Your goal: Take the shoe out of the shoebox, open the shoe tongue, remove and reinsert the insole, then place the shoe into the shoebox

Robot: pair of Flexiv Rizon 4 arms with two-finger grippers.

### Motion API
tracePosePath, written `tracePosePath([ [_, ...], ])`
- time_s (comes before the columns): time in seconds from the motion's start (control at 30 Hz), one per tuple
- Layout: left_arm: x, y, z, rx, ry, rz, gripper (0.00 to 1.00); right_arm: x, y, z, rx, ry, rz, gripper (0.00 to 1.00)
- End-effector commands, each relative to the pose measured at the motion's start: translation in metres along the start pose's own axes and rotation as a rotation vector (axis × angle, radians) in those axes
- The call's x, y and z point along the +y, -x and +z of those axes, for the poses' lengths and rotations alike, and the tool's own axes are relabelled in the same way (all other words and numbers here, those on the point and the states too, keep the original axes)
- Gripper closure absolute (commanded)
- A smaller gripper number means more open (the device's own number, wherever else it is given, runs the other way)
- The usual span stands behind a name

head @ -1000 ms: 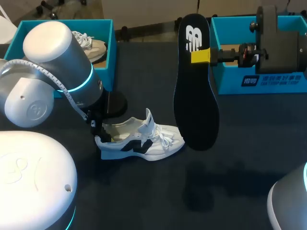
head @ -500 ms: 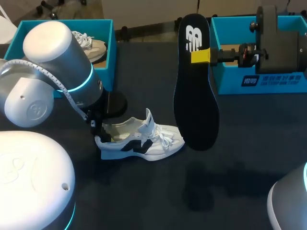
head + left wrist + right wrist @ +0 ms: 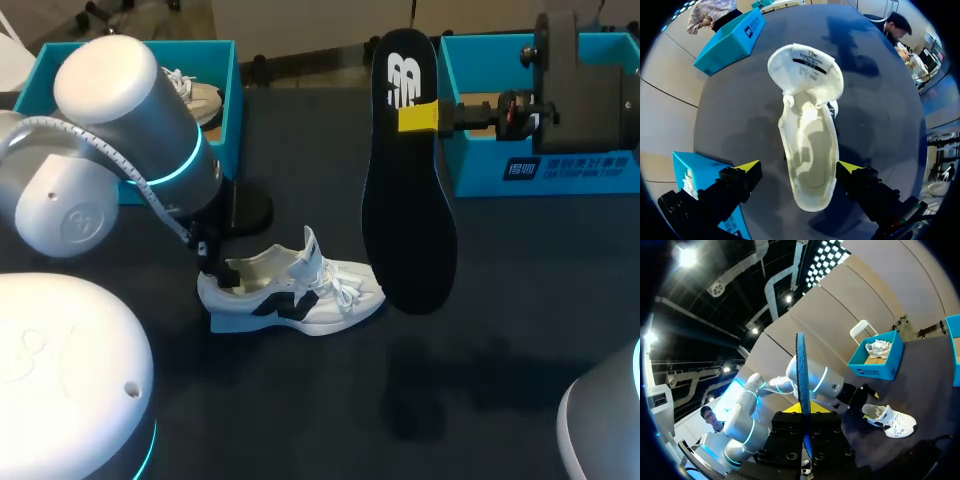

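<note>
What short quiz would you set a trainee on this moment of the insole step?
1. True or false: the black insole lies inside the white sneaker.
2. Fill in the blank: the left gripper is at the sneaker's heel with its fingers ____.
3. What holds the insole upright above the table? A) the left gripper B) the right gripper C) a person's hand

Key: 1 false, the sneaker's inside is bare; 2 open, one finger on each side of the heel; 3 B.
</note>
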State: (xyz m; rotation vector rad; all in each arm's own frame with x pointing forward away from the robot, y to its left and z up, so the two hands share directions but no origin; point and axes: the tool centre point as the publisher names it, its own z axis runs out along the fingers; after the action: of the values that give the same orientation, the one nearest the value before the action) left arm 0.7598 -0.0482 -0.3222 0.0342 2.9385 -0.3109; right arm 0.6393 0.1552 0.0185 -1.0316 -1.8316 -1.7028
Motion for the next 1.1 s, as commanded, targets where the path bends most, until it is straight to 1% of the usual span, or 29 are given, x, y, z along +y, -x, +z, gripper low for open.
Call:
tracePosePath([
  [0.03,-0.018,0.015,0.017,0.006,0.029,-0.011,0.00,0.002,0.001,0.004,-0.002,-0.002,0.002,1.00],
  [0.1,-0.022,0.018,0.022,0.015,0.021,-0.007,0.00,0.002,0.001,0.004,-0.002,-0.002,0.002,1.00],
  [0.13,-0.025,0.022,0.027,0.010,0.037,-0.012,0.00,0.002,0.001,0.004,-0.002,-0.002,0.002,1.00],
  [0.23,-0.030,0.028,0.037,0.013,0.044,-0.022,0.00,0.002,0.001,0.004,-0.002,-0.002,0.002,1.00],
  [0.33,-0.033,0.031,0.042,0.015,0.053,-0.024,0.00,0.002,0.001,0.004,-0.002,-0.002,0.002,1.00],
  [0.53,-0.034,0.032,0.054,0.023,0.054,-0.028,0.00,0.002,0.001,0.004,-0.002,-0.002,0.002,1.00],
  [0.63,-0.033,0.033,0.062,0.048,0.040,-0.040,0.00,0.002,0.001,0.004,-0.002,-0.002,0.002,1.00],
  [1.0,-0.028,0.028,0.077,0.073,0.056,-0.042,0.00,0.002,0.001,0.004,-0.002,-0.002,0.002,1.00],
  [1.03,-0.027,0.027,0.078,0.075,0.057,-0.041,0.09,0.002,0.001,0.004,-0.002,-0.002,0.002,1.00],
  [1.1,-0.026,0.025,0.078,0.083,0.058,-0.039,0.12,0.002,0.001,0.004,-0.002,-0.002,0.002,1.00],
])
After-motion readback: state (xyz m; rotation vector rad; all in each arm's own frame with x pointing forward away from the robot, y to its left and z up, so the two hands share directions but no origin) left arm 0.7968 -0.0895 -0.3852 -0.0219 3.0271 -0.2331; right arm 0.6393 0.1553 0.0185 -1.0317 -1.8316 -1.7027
